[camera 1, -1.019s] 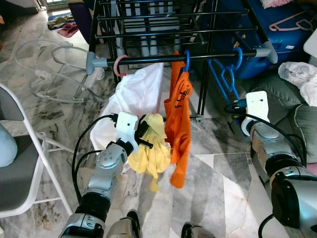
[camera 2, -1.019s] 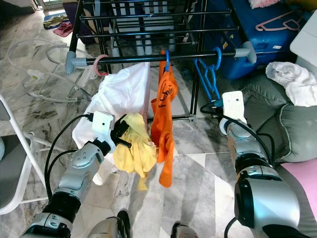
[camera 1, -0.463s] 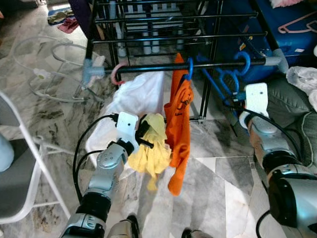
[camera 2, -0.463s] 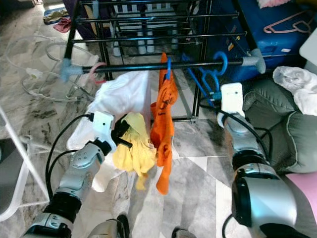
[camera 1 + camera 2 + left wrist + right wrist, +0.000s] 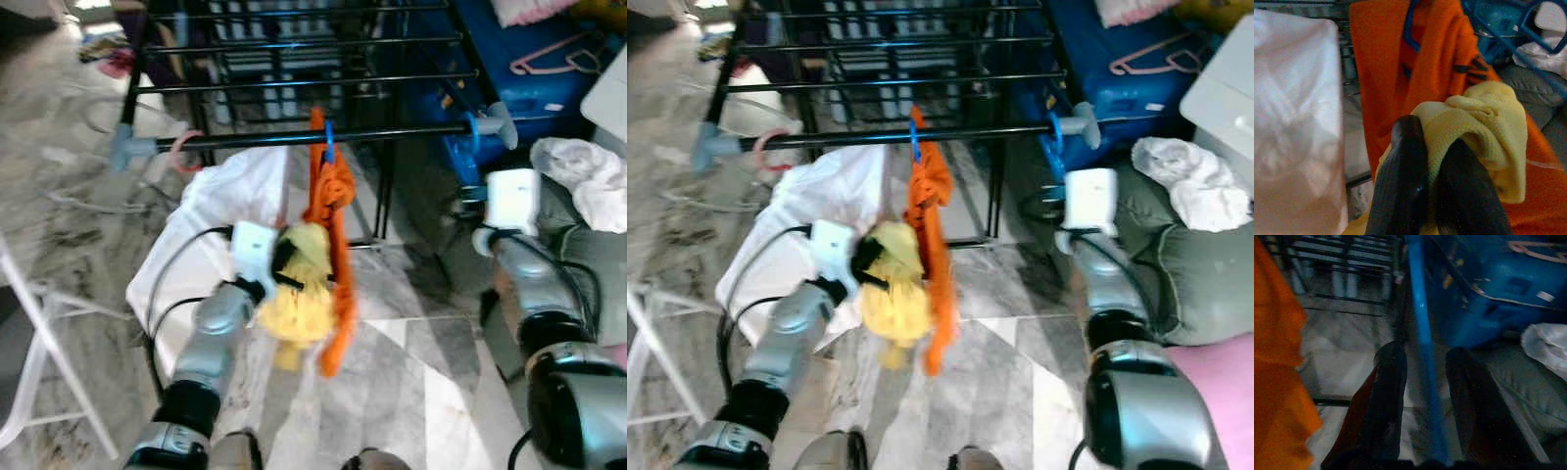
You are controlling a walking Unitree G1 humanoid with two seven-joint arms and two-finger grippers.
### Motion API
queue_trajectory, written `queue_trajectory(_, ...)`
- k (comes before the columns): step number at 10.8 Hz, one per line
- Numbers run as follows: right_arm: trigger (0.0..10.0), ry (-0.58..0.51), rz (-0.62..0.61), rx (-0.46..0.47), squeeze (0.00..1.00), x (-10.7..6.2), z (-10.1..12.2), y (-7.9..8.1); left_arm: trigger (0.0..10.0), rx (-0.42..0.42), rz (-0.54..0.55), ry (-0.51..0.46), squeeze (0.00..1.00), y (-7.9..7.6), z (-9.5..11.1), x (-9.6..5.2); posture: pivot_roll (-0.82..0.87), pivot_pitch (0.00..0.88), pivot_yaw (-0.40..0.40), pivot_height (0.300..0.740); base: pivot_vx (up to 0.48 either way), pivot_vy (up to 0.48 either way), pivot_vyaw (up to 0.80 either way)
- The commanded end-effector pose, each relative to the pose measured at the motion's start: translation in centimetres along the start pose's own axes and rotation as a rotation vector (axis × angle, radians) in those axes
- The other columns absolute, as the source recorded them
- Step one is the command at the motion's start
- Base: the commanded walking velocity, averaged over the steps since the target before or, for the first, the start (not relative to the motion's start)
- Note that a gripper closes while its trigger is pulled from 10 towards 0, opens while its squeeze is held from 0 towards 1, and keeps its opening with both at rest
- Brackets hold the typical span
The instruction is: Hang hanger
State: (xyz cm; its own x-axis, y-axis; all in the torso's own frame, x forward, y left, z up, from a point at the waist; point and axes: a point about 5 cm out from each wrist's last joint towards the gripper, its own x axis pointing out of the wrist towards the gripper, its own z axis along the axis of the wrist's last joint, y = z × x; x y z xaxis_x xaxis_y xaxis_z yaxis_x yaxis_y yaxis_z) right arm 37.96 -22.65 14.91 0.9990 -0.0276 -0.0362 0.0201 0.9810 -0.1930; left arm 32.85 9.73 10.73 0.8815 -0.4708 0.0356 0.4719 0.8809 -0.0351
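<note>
While orange shirt (image 5: pixel 329 211) hangs, left fingers (image 5: pixel 1405 161) pinch yellow cloth (image 5: pixel 1484 132).

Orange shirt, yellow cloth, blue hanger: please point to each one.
Orange shirt (image 5: pixel 338 196), left eye view, bunched upper part.
Yellow cloth (image 5: pixel 1484 122), left wrist view, folded top.
Blue hanger (image 5: pixel 1420 333), right wrist view, straight bar.

One drying rack (image 5: pixel 294 139), three garments (white (image 5: pixel 235 196), orange (image 5: pixel 328 191), yellow (image 5: pixel 299 304)), two grippers (image 5: pixel 1432 161) (image 5: pixel 1422 377).
</note>
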Motion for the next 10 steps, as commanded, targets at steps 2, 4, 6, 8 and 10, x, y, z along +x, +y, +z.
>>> queue_trajectory(2,10.0,0.025,0.001,-0.005,0.00,-0.7,-1.0,-0.6,10.0,0.011,-0.001,-0.019,0.00,-0.1,0.3,0.1,-0.09,0.165,-0.009,0.740,0.000,0.000,0.00)
queue_trajectory(4,10.0,0.037,-0.001,-0.006,0.00,-0.9,-1.3,-0.7,10.0,0.013,0.001,-0.011,0.00,-0.1,0.2,0.1,-0.09,0.164,-0.006,0.740,0.000,0.000,0.00)
queue_trajectory(6,10.0,0.043,0.001,-0.006,0.00,-0.7,-1.1,-0.8,10.0,0.015,-0.003,-0.008,0.00,-0.2,0.2,0.2,-0.09,0.161,-0.003,0.740,0.000,0.000,0.00)
queue_trajectory(8,10.0,0.052,0.010,0.007,0.00,-0.1,-0.2,-1.0,10.0,0.019,-0.009,0.000,0.00,-0.3,0.1,0.4,-0.09,0.162,0.001,0.740,0.000,0.000,0.00)
queue_trajectory(10,10.0,0.064,0.006,0.023,0.00,0.3,0.3,-1.3,10.0,0.021,-0.005,0.001,0.00,-0.2,0.1,0.3,-0.08,0.163,-0.003,0.740,0.000,0.000,0.00)
